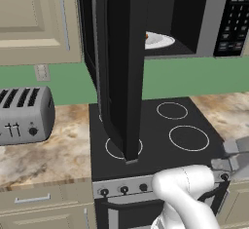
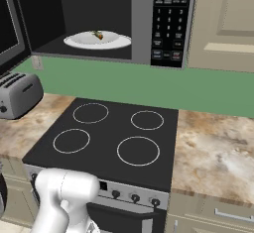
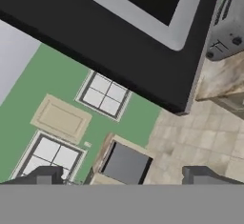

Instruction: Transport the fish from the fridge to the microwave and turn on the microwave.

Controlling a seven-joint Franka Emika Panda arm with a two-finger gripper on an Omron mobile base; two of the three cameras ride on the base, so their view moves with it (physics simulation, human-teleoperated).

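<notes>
**A:** Where is your arm [image 1: 187,191] sitting against the stove [image 2: 106,138]?

**B:** You have it folded low at the stove's front edge. In the left base view the white elbow bulges just in front of the knob row, and in the right base view the same rounded link rises below the stove's near left corner. Your wrist is turned well away from the cooktop: the hand view looks past the open microwave door [image 3: 119,37], rolled so the door runs slantwise across the top of the picture, with the toaster [image 3: 228,27] at the upper right of it.

**A:** And the gripper [image 3: 125,176]?

**B:** Your fingers [image 3: 45,175] stand spread wide, one tip at each side of the bottom of the hand view, with nothing between them.

**A:** Where is the fish [image 2: 97,34]?

**B:** It lies on the white plate [image 2: 79,41] inside the microwave [image 2: 141,19], directly above the stove. You can see it as a small orange and green sliver near the plate's middle; it is too small to tell more.

**A:** The microwave door?

**B:** It hangs swung fully open, edge-on over the stove's left burners in the left base view. The keypad [image 2: 168,21] sits to the right of the open cavity.
</notes>
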